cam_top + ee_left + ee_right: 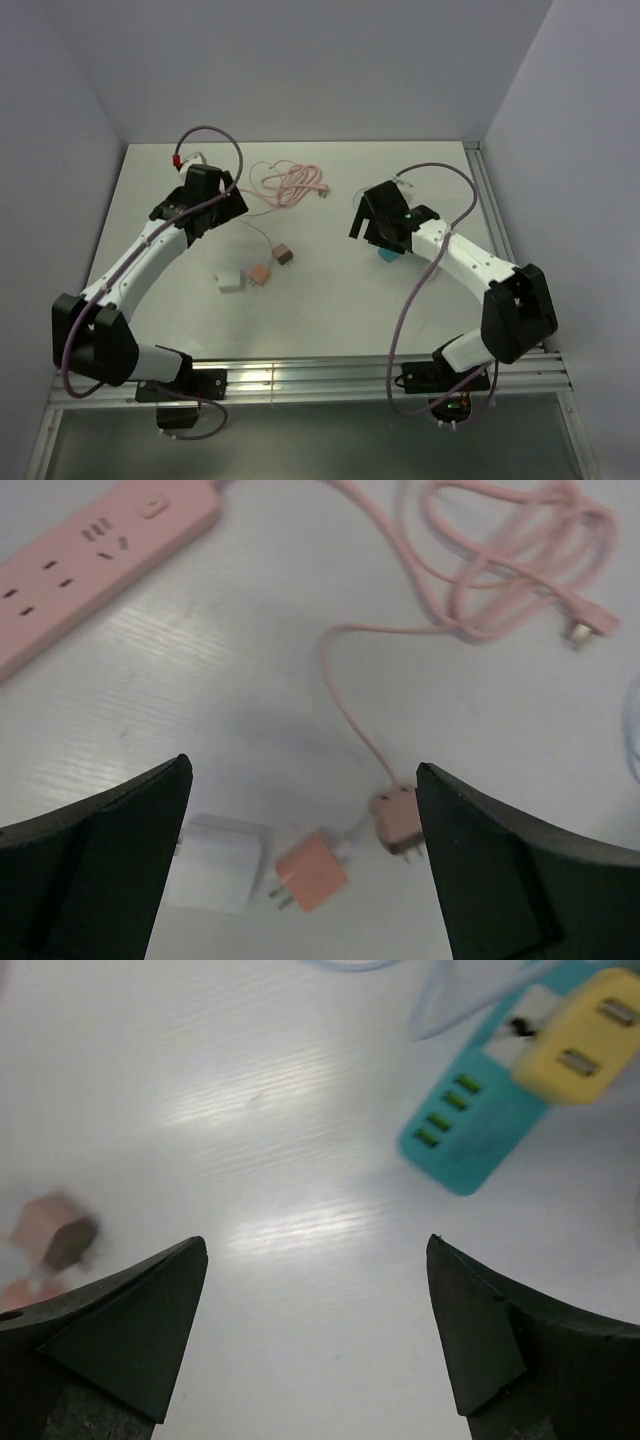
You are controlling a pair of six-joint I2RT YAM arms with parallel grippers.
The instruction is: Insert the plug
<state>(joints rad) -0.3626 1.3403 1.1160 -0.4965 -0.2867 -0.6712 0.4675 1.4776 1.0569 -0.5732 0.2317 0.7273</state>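
The insertion is looking finished: the boxy yellow plastic plug is sitting on the flat teal plastic power strip, apparently seated, while the right gripper is hovering near it with jaws spread wide, holding nothing. The left gripper, equally spread and empty, is hanging over a salmon cube charger, a glossy white square charger and a thin pink cable on the smooth white table. The next move is likely calling for a clean lift away without nudging the plug.
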